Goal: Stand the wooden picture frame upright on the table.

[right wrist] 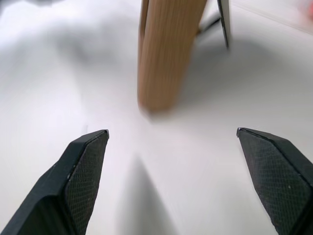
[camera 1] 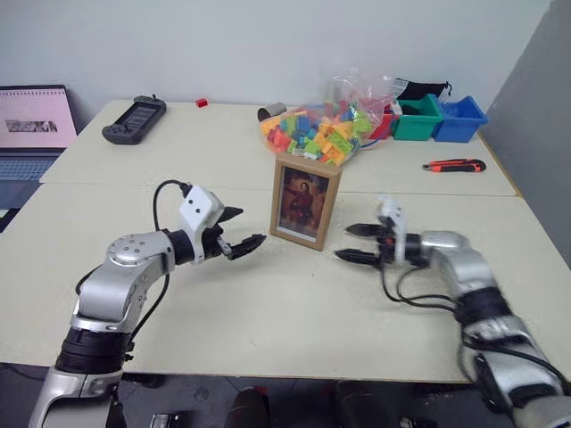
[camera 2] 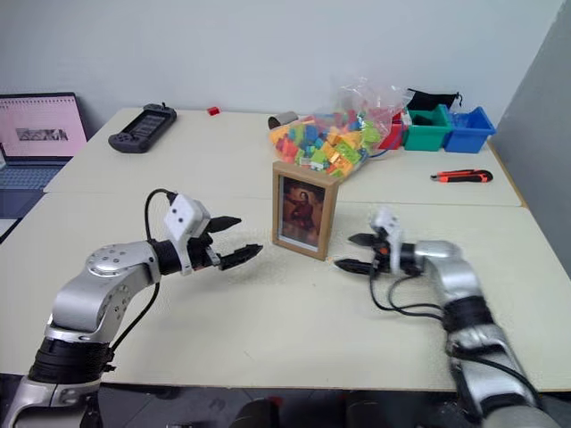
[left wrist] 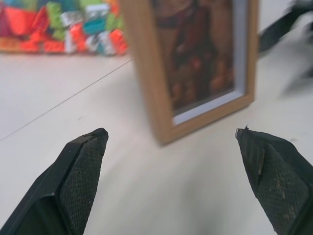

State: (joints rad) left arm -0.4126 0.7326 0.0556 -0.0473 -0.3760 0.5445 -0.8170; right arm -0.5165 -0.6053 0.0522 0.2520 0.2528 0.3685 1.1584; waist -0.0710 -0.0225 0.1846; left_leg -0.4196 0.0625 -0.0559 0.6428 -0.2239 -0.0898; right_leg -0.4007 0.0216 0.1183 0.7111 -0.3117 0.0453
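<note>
both grippers gape wide and empty, the left gripper [camera 1: 239, 230] and right gripper [camera 1: 356, 243] flanking the wooden picture frame [camera 1: 303, 201], apart from its side edges. it stands upright mid-table [camera 1: 268, 312], bare tabletop nearer.

Bare bench [camera 1: 294, 312] lies open on both sides of the upright wooden picture frame [camera 1: 304, 201]; behind it, toward the far edge, a bag of blocks [camera 1: 321, 127] blocks passage.
</note>
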